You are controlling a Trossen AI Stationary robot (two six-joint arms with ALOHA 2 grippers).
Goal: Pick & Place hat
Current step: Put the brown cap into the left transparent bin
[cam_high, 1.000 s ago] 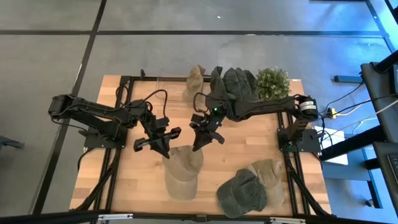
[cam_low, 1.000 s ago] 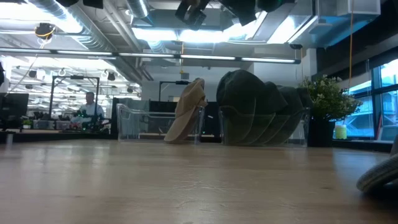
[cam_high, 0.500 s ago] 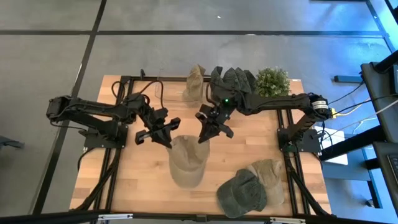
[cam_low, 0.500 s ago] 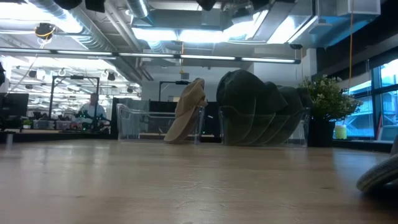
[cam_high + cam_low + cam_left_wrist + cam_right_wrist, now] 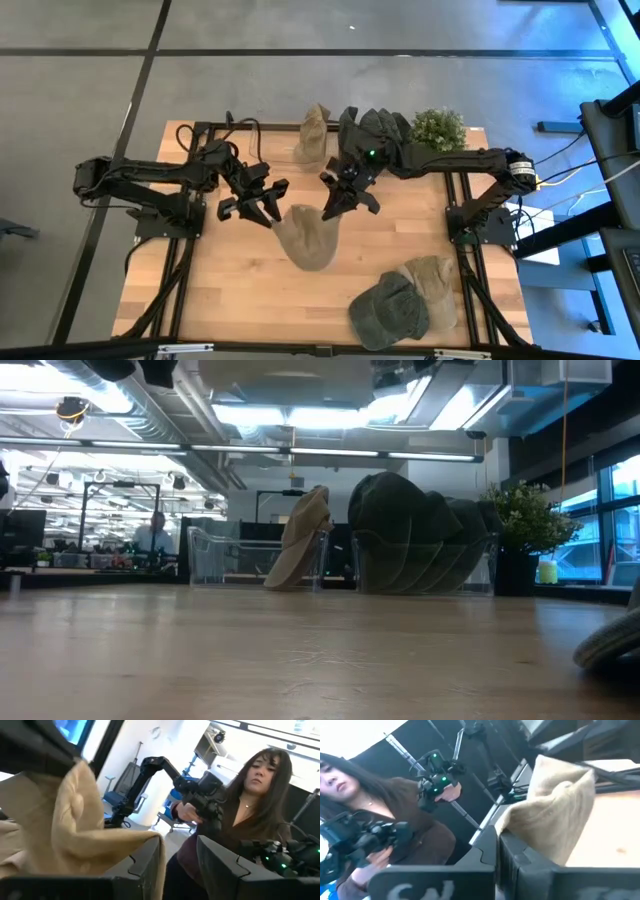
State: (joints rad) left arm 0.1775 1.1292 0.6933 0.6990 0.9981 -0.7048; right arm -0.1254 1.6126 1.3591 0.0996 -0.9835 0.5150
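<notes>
A tan hat [image 5: 305, 240] hangs in the air between my two grippers over the middle of the table. Its underside shows at the top of the low view [image 5: 290, 375]. My left gripper [image 5: 268, 212] is at the hat's left upper corner and my right gripper [image 5: 335, 205] at its right upper corner. The right one is shut on it; the left one is partly open. The tan cloth fills one side of the left wrist view [image 5: 70, 830] and of the right wrist view [image 5: 550, 815]. My left gripper [image 5: 180, 840] has the hat's upper left edge [image 5: 145, 840]. The cloth lies over one finger's tip and hides the place of contact. A narrow gap shows between the fingers lower down. The hat hangs clear of the table. My right gripper [image 5: 497, 837] pinches the hat's upper right edge [image 5: 520, 827] between its two fingers, which stand almost together. The cloth bulges out past one finger. The top edge runs across to the left gripper, and the rest hangs below, clear of the table.
At the far edge, clear bins hold an upright tan hat [image 5: 315, 135] and several dark green hats [image 5: 375, 130], beside a potted plant [image 5: 438, 130]. A green hat [image 5: 390, 310] and an olive one [image 5: 430, 285] lie near right. A person [image 5: 240, 795] stands beyond the table.
Both grippers have moved toward the table's far edge, carrying the hat between them. From above, the hat showed long toward the near edge; now it shows short and bunched into a triangle. Its underside has come into the top of the low view.
</notes>
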